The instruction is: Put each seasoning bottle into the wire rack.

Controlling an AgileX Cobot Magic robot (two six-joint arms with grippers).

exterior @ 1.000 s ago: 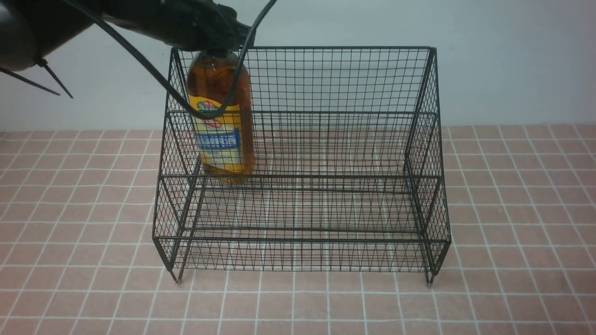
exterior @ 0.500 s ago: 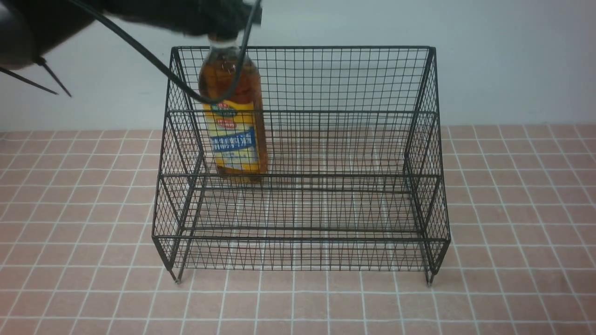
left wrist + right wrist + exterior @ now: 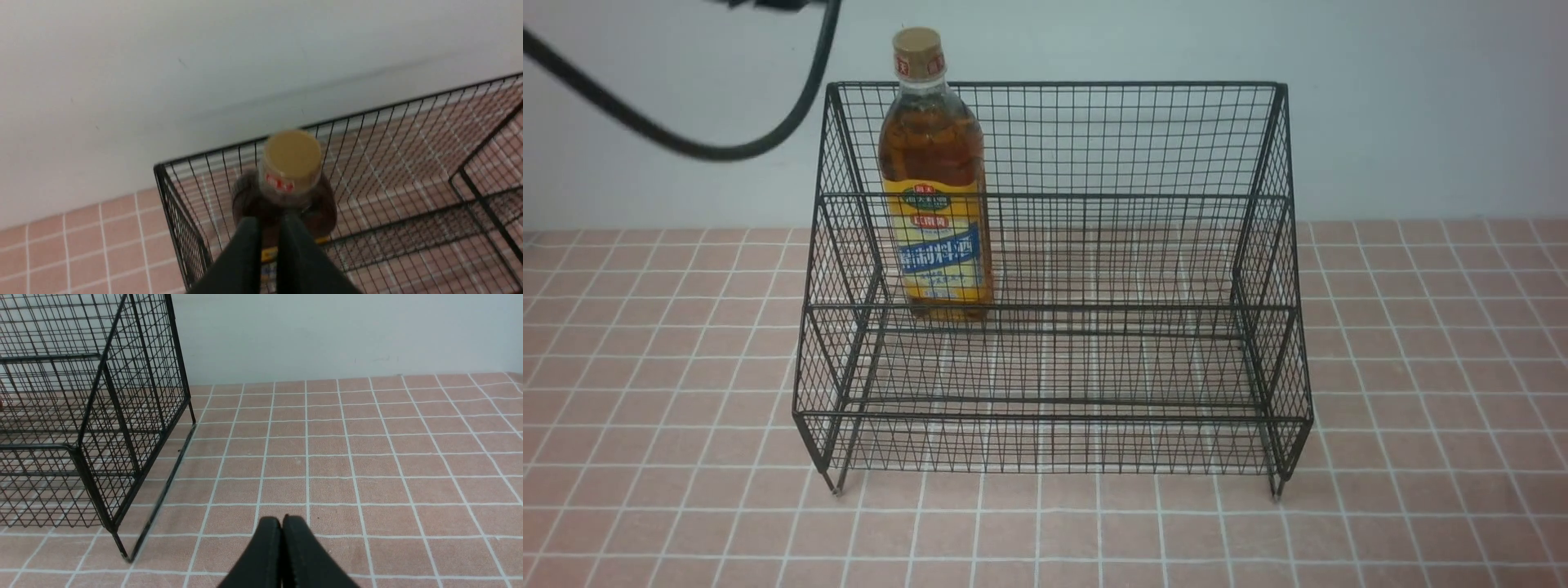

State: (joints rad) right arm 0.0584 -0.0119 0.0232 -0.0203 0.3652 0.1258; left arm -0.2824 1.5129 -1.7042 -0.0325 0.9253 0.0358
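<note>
Front view: the bottle [image 3: 938, 204] is up in the back tier of the rack [image 3: 1054, 309], right of the left arm's cable [image 3: 719, 152], mesh in front of it. Left wrist: bottle's just past the left gripper [image 3: 271, 228], which is slightly open and empty, rack wire all around it. Right wrist: right gripper [image 3: 278, 524] is shut and empty, tiles [image 3: 327, 465] ahead, rack off to its left.
</note>
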